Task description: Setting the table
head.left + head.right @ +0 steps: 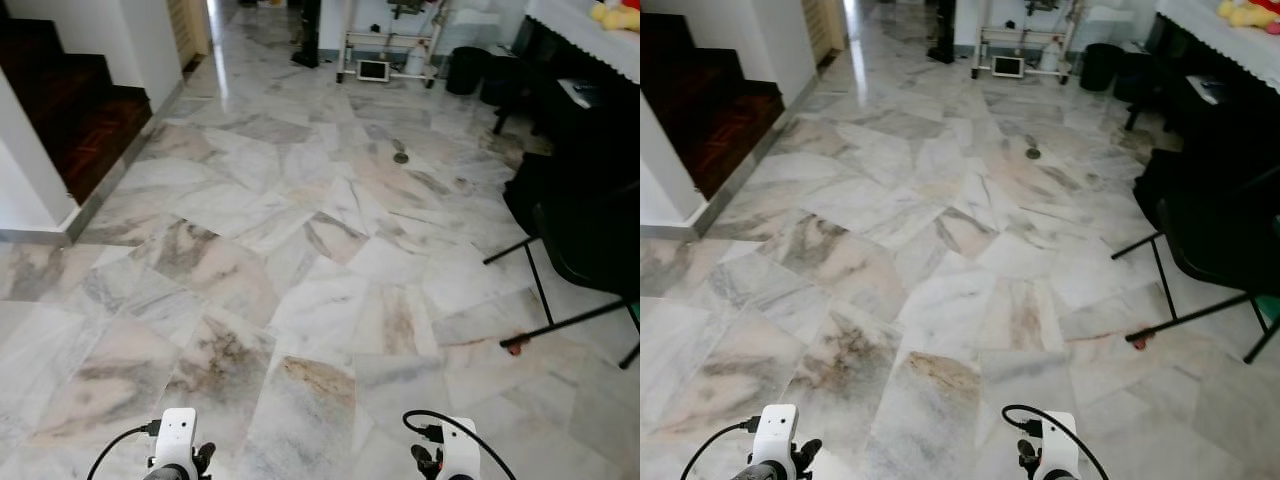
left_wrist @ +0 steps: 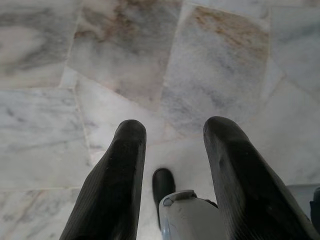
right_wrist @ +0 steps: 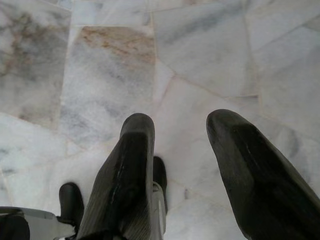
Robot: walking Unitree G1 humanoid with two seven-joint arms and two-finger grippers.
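Low at the frame's bottom edge, my left gripper [image 2: 172,135] and right gripper [image 3: 180,125] hang spread apart, holding nothing, over marble floor [image 1: 300,250].

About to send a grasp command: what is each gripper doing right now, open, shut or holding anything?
Left gripper: open, holding nothing, over the marble floor.
Right gripper: open, holding nothing, over the same floor.

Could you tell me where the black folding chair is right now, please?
The black folding chair stands on the marble floor at the right edge of the head views, ahead of the robot's right side, below the white-clothed table, with the wooden stairs far opposite.
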